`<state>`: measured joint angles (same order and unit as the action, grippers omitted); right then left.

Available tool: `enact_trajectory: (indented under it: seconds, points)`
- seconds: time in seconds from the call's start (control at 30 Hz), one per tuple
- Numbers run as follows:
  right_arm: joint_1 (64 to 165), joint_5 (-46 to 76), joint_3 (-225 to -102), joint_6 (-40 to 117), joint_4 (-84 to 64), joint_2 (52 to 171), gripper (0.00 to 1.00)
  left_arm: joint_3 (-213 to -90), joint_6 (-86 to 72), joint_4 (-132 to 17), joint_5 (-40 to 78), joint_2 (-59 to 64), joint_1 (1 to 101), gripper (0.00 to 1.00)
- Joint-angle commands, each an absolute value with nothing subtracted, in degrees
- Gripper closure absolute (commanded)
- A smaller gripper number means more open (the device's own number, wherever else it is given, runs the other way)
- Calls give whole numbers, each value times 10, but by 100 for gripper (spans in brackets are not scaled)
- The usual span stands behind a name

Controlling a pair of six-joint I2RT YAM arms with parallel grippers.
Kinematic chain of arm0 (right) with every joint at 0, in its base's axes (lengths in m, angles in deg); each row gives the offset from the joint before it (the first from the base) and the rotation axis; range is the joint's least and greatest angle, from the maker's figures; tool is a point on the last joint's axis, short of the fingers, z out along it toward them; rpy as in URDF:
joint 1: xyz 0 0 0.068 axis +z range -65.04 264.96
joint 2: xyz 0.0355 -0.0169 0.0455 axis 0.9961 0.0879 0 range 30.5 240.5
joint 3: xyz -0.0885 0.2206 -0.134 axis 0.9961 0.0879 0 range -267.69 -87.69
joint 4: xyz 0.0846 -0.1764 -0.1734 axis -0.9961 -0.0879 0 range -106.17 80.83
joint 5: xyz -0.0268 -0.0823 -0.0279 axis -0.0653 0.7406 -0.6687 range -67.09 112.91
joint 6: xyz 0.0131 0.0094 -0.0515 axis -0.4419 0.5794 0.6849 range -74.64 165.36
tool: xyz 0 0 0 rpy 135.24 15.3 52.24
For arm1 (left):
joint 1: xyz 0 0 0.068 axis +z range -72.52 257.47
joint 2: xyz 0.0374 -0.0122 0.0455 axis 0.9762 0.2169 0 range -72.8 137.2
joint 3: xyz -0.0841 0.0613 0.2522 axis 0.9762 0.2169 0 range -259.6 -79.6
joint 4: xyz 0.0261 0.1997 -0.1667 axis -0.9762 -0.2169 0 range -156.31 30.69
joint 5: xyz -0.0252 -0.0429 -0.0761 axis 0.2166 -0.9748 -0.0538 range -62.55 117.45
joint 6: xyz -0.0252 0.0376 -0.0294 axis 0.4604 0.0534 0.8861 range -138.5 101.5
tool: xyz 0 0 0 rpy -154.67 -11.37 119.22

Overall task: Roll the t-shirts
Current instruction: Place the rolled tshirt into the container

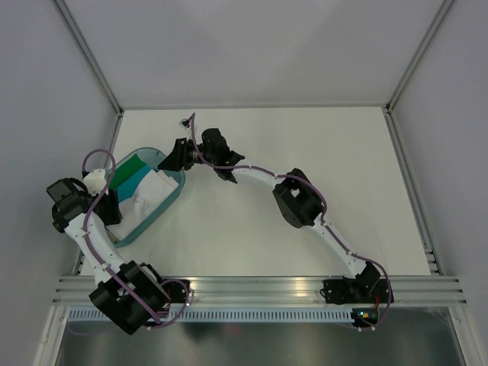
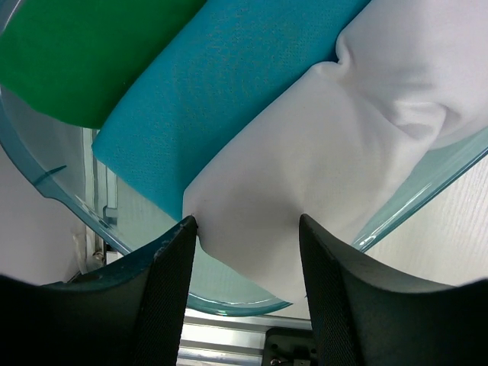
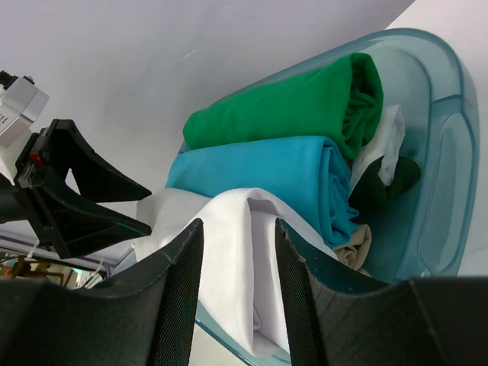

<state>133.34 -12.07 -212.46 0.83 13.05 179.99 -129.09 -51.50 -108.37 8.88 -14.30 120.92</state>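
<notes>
The left gripper (image 2: 248, 248) and right gripper (image 3: 239, 263) stand half-spread over the white t-shirt (image 2: 343, 145) (in the tub (image 3: 457, 152)), seemingly gripping nothing.

**White links, black joints, purple cable**

The left arm (image 1: 91, 248) and right arm (image 1: 339, 244) share one build: slim white links between bulky black joint housings, each rising from a black base block. A thin purple cable (image 1: 97, 152) runs along each arm and loops free at the joints. A small light (image 1: 364, 313) glows blue-green on the right arm's base. The left fingers (image 2: 171, 282) are matte black, broad and curved, with finely textured inner faces and a scuffed tip edge. The right fingers (image 3: 179, 282) look the same.
</notes>
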Motion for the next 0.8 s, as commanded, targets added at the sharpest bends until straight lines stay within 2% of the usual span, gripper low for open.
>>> enact_trajectory:
  seconds: [0.0, 0.17, 0.33, 0.43, 0.67, 0.77]
  points:
    - [1342, -148, -2128, -17, 183, 1806, 52, -1286, -497, -1062, 88, -146, 1215, 39]
    - [1347, -139, -2063, 2, 202, 1769, 52, -1292, -492, -1067, 109, -158, 1217, 40]
    - [1354, -144, -2083, 69, 130, 1763, 55, -1310, -540, -1102, 131, -177, 1238, 38]
    - [1358, -147, -2081, 53, 149, 1780, 56, -1312, -557, -1119, 101, -159, 1274, 41]
    - [1359, -151, -2068, 45, 166, 1779, 59, -1274, -550, -1104, 41, -140, 1285, 48]
    - [1359, -151, -2085, 44, 162, 1788, 68, -1274, -546, -1084, 24, -130, 1284, 54]
